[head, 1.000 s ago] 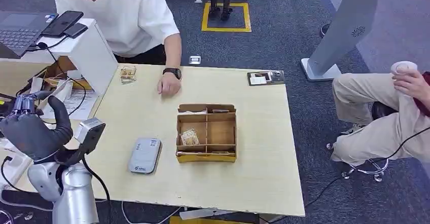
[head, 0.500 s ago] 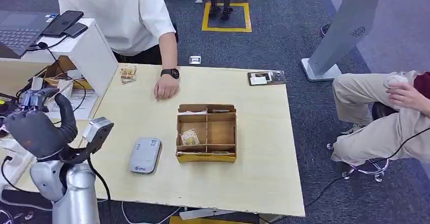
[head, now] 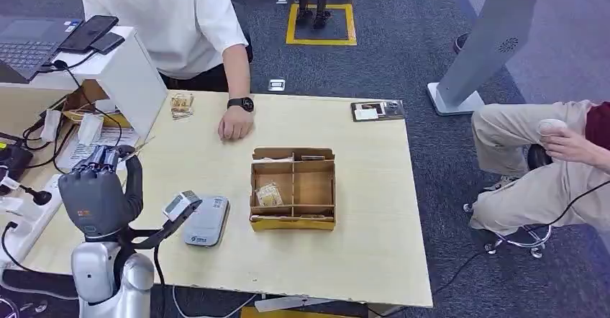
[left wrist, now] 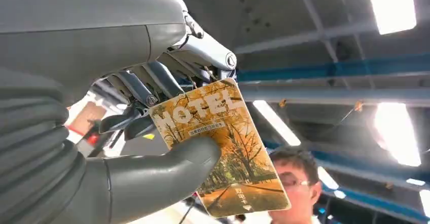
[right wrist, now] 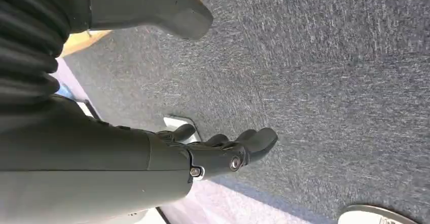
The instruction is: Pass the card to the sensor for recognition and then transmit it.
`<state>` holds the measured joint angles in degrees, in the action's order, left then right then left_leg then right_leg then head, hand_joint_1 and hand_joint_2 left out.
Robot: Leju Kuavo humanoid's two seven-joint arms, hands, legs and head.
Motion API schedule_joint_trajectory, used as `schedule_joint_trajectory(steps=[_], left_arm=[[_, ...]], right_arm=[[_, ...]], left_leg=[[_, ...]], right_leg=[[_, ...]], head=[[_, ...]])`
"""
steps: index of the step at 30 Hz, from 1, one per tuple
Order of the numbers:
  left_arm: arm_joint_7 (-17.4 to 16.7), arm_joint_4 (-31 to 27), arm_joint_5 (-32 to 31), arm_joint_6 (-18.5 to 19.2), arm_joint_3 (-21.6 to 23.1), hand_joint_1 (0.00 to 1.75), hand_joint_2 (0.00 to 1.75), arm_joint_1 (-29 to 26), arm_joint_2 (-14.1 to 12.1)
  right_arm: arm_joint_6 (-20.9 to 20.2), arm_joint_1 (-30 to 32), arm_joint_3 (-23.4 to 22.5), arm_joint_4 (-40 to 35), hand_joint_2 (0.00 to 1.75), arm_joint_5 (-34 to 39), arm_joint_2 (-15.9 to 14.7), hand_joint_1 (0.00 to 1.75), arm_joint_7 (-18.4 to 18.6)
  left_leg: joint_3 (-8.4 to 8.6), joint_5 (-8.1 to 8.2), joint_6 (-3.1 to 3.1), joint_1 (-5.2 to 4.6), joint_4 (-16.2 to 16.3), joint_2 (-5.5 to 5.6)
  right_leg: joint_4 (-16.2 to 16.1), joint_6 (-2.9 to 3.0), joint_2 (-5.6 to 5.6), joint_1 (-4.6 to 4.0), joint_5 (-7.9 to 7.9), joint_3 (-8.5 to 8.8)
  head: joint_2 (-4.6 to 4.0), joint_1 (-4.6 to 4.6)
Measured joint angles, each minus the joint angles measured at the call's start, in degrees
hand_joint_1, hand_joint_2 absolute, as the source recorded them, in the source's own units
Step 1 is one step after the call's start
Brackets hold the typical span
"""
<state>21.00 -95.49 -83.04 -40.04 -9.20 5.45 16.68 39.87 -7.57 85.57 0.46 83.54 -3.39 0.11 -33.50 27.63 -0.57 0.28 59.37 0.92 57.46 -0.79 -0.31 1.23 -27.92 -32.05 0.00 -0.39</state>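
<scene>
Since a second ago your left hand [head: 97,194] has swung in from the table's left edge toward the grey sensor [head: 206,219]. You see its back from the head view, the card [left wrist: 220,145] showing edge-on; the left wrist view shows thumb and fingers pinching it. Your right hand [right wrist: 223,150] hangs over carpet, fingers loosely apart, holding nothing.

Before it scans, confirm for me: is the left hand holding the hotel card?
Yes, in the left wrist view the left hand pinches the orange hotel card between its thumb and fingers.
</scene>
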Motion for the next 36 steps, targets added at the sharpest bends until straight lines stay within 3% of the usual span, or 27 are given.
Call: schedule_joint_trajectory(steps=[14, 24, 29, 36], left_arm=[[-2.8, 4.2, -3.9, 0.0, 0.4, 1.75, 1.75, -2.9, 0.0], [-10.2, 7.0, -5.7, 0.0, 2.6, 1.75, 1.75, -4.8, -0.7], [-12.1, 8.3, -5.7, 0.0, 4.0, 1.75, 1.75, -5.7, -1.0], [-18.5, 11.1, -5.7, 0.0, 6.2, 1.75, 1.75, -6.0, -2.9]], right_arm=[[0.0, 0.2, 0.0, 0.0, 1.75, 1.0, 0.0, 0.0, -0.2], [0.0, 0.3, 0.0, 0.0, 1.75, 1.1, 0.0, 0.0, -0.3], [0.0, 0.4, 0.0, 0.0, 1.75, 1.1, 0.0, 0.0, -0.4], [0.0, 0.6, -0.2, 0.0, 1.75, 1.1, 0.0, 0.0, -0.9]], left_leg=[[-0.02, 0.0, 0.0, 0.0, 0.0, 0.0], [-0.02, 0.0, 0.0, 0.0, 0.0, -0.01], [-0.02, 0.0, -0.01, 0.0, 0.0, 0.0], [-0.01, 0.0, 0.0, 0.0, 0.0, 0.0]], right_leg=[[0.0, 0.0, 0.0, 0.0, 0.0, -0.01], [0.0, 0.0, 0.01, 0.0, 0.0, -0.02], [0.0, 0.0, 0.0, 0.0, 0.0, -0.01], [0.0, 0.0, 0.0, 0.0, 0.0, -0.02]], head=[[0.02, 0.02], [0.0, 0.02], [0.0, 0.02], [0.0, 0.04]])
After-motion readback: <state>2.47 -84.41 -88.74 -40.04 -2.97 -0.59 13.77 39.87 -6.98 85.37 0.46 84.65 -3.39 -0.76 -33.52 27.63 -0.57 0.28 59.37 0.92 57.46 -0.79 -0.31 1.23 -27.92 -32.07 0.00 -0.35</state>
